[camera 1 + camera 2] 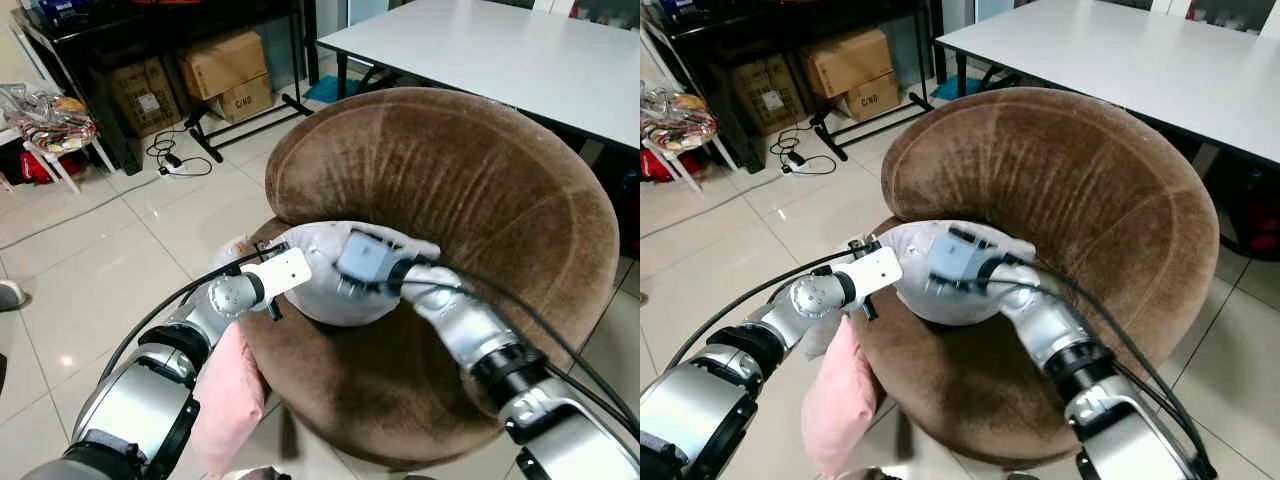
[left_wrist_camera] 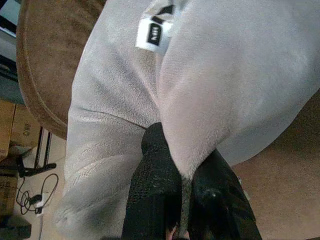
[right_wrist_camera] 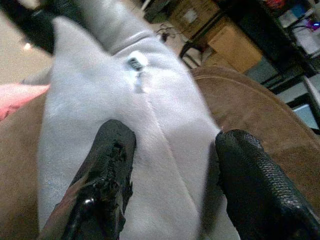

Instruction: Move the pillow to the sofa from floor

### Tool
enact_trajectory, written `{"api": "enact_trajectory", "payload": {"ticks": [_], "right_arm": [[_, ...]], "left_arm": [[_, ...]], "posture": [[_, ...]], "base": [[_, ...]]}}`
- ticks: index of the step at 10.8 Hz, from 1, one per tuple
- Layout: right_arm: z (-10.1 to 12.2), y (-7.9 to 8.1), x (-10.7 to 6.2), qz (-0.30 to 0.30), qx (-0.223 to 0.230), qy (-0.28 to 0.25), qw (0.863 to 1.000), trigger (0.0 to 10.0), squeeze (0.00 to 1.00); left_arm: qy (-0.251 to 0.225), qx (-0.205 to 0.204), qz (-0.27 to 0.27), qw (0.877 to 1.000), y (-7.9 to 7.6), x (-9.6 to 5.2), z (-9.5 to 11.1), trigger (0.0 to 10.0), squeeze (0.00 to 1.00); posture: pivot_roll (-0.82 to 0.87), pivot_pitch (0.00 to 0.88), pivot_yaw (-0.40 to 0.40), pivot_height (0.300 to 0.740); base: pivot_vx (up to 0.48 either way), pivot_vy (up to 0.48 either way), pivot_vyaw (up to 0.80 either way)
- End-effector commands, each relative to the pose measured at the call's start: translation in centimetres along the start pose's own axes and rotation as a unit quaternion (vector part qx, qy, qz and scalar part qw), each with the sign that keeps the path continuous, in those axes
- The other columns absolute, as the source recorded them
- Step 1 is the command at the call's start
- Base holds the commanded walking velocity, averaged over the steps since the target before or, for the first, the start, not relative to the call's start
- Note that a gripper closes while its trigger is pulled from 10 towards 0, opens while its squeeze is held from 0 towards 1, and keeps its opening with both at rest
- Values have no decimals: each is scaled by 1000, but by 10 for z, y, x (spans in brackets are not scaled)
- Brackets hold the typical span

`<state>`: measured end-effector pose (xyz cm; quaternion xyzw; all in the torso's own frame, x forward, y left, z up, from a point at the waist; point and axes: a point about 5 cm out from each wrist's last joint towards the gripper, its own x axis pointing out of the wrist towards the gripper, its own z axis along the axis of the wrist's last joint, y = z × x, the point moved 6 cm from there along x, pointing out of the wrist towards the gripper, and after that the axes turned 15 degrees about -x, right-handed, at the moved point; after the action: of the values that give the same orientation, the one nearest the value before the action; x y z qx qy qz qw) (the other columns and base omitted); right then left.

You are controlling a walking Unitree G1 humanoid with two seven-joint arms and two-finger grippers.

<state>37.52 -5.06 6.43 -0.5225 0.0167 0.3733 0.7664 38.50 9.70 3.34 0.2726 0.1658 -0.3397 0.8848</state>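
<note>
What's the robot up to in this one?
It has a grey pillow over the seat of a round brown sofa chair, held from both sides. The left gripper pinches a fold of it, and the right gripper straddles it with fingers spread. A pink cushion stands on the floor against the chair's left side.

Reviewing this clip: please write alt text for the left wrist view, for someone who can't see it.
The left claw pinches a fold of a grey plush pillow between its two black fingers. The pillow carries a small white tag and lies against the brown sofa. Cardboard boxes and a cable on the tiled floor show beyond the sofa's edge.
</note>
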Motion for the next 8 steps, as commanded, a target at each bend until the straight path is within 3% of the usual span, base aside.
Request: {"api": "enact_trajectory", "payload": {"ticks": [1,3,5,6,7,8], "right_arm": [[-4,16,5,39,-19,17,999,10000,0],[-9,30,9,73,-21,33,997,10000,0],[-8,31,12,76,-24,35,996,10000,0],[-8,31,13,77,-21,38,996,4353,0],[-8,32,14,78,-14,39,996,0,0],[-9,32,14,79,-13,40,996,0,0]], "left_arm": [[6,11,-16,1000,-7,0,-4,0,0],[9,14,-16,1000,-4,-4,-8,0,0],[11,14,-15,1000,-3,-6,-12,0,0],[10,14,-17,1000,-4,-6,-12,0,0],[3,13,-21,1000,-6,-5,-9,0,0],[1,13,-21,1000,-6,-5,-8,0,0]], "posture": [[-132,0,71,740],[-118,0,64,740],[-122,0,66,740],[-123,0,65,740],[-123,0,65,740],[-118,0,53,740]], "base": [[0,0,0],[0,0,0],[0,0,0],[0,0,0],[0,0,0],[0,0,0]]}}
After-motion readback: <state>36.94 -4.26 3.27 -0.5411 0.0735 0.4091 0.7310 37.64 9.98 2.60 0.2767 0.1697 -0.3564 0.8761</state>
